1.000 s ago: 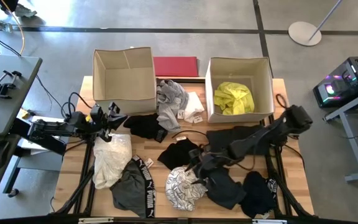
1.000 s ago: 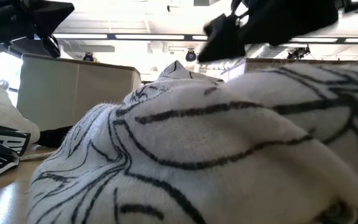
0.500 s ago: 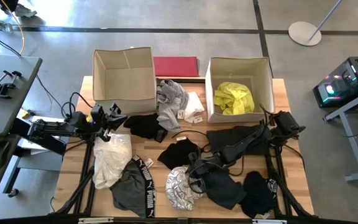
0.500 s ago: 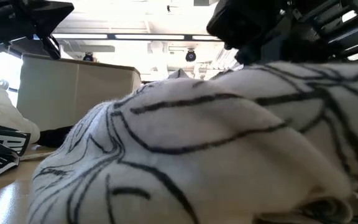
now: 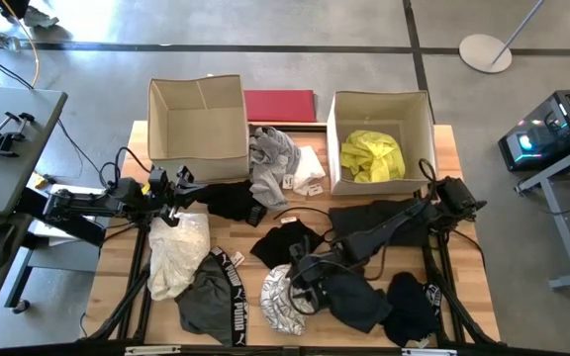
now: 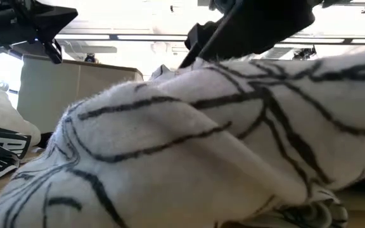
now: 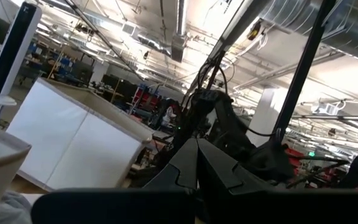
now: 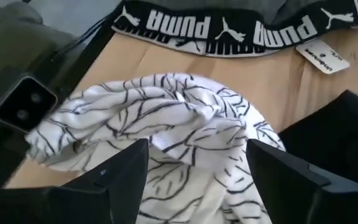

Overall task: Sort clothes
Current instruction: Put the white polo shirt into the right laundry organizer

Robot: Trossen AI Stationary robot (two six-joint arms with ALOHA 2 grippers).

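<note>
"puma" repeats along grey garment's waistband.

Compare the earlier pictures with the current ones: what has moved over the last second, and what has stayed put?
The right tool has shifted slightly and come down a little, open, over the crumpled black-and-white print garment, which it has not gripped. The garment looks bunched a little leftward. The left tool, shut, waits beside the empty tan cardboard box; the neon yellow garment is unmoved.
</note>
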